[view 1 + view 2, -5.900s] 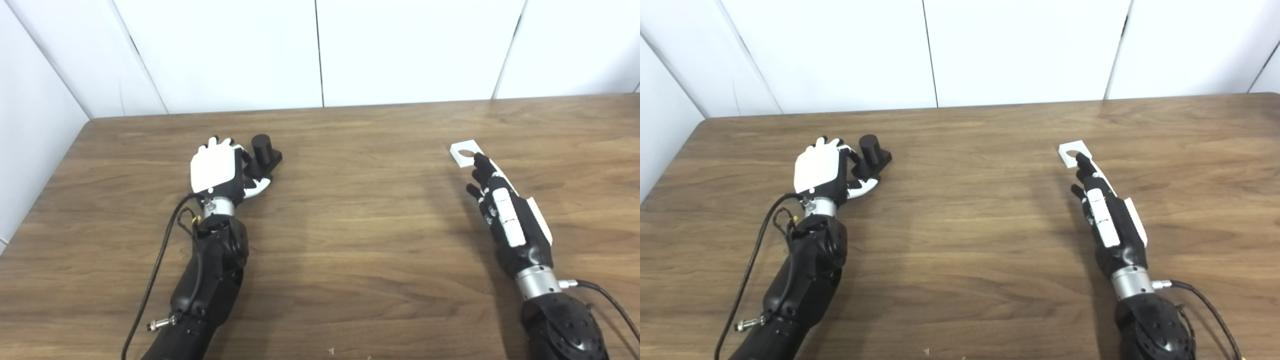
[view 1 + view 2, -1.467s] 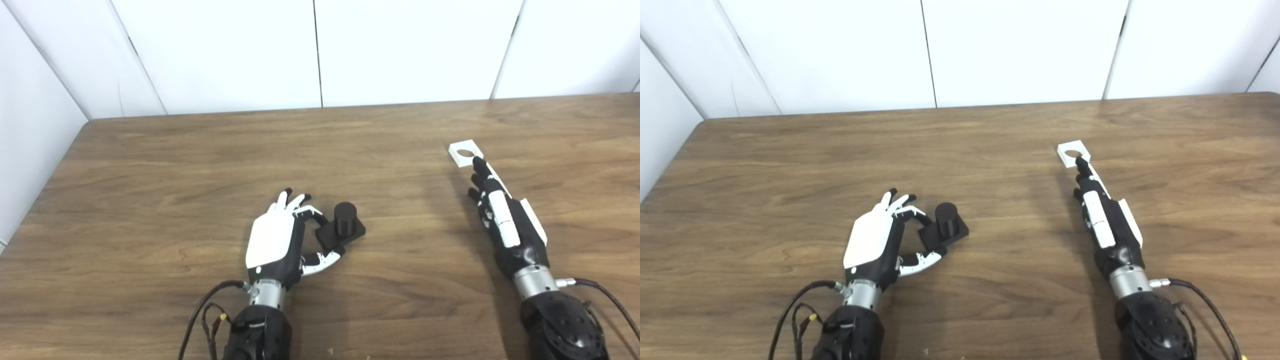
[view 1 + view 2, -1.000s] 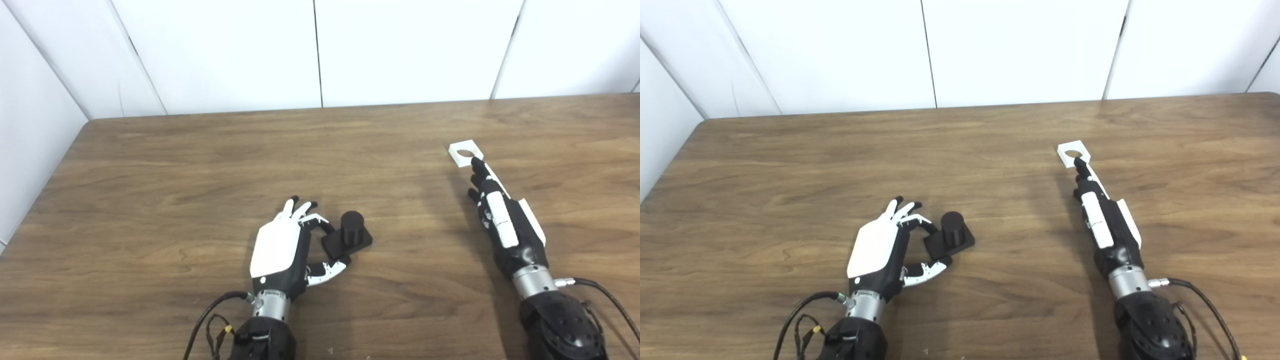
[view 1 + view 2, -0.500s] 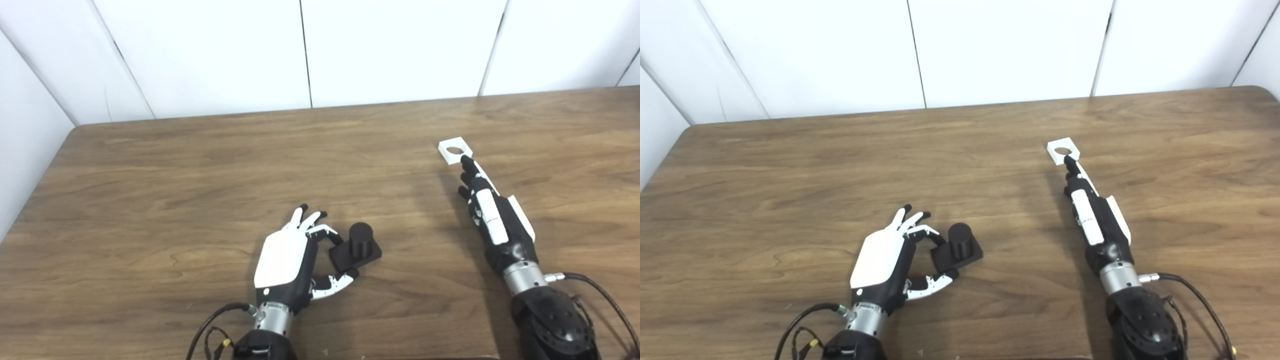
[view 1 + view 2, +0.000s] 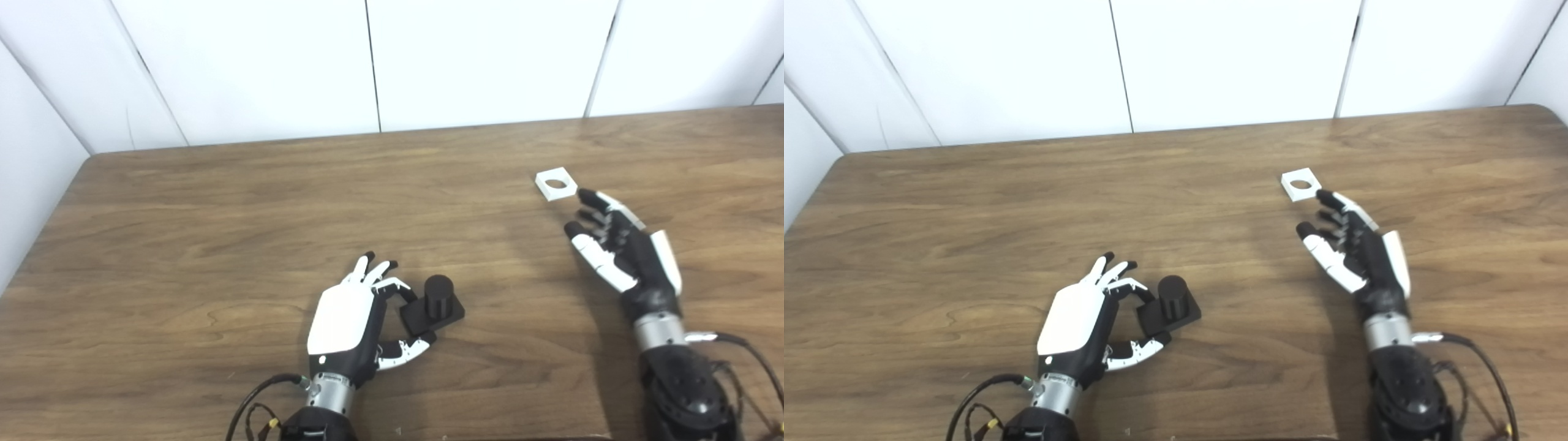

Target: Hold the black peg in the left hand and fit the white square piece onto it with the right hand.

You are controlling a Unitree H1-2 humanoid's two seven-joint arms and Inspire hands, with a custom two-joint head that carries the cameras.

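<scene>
Backdrop: white wall panels are standing behind the wooden counter, which is carrying both parts.
Left hand: I am pinching the base of the black peg between thumb and fingers, so this hand is clamped on the peg (the rest of those fingers are fanning out above).
Peg position: it is standing upright, its base resting on or just above the counter near the front edge, well apart from the white piece.
Right hand: my fingers are closing, still partly open and holding nothing.
What has just changed: half a second ago this hand was lying edge-on with a fingertip on the piece; now it is rolling palm-inward and curling its fingers closed, the longest fingertip sitting just beside the piece's near corner.
White square piece: it is lying flat, hole facing up, ungrasped.
Meaning: I judge the peg side is ready, and my right hand is only now shaping a grasp, so pick-up and fitting are both still to come.
</scene>
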